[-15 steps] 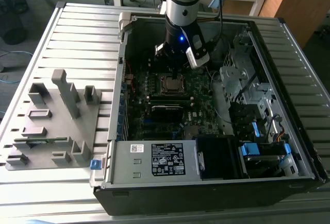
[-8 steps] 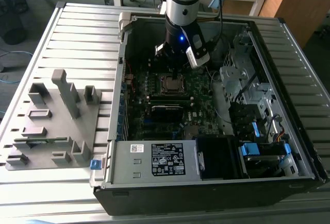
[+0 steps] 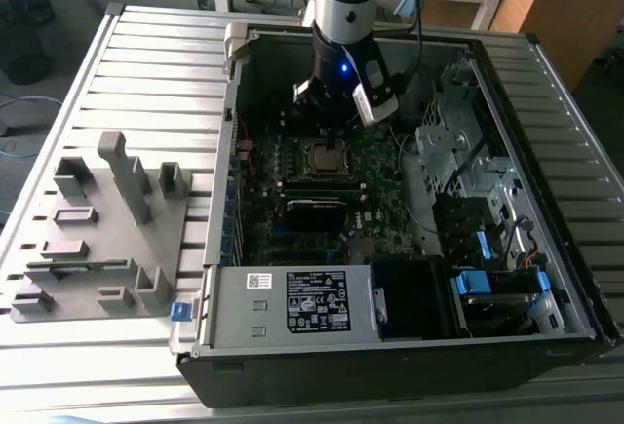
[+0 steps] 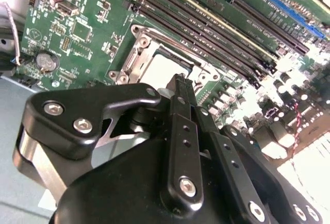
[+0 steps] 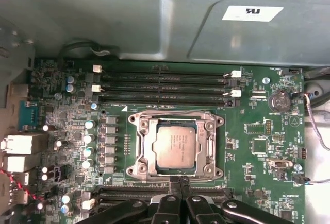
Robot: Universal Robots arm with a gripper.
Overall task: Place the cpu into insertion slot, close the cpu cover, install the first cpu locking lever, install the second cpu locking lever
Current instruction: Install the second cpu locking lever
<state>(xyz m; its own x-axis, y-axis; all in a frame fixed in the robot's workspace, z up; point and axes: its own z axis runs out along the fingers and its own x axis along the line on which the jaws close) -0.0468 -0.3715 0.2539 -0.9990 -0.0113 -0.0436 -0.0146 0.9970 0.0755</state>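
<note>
The gripper point(image 5: 179, 183) hangs just beside the slot point(image 5: 135, 154) — fingers pressed together, empty; the cpu point(image 5: 175, 145) sits seated, cover point(image 5: 206, 149) down.

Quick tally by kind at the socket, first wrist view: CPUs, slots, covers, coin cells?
cpu: 1
insertion slot: 1
cpu cover: 1
coin cell: 1
Total: 4
</note>
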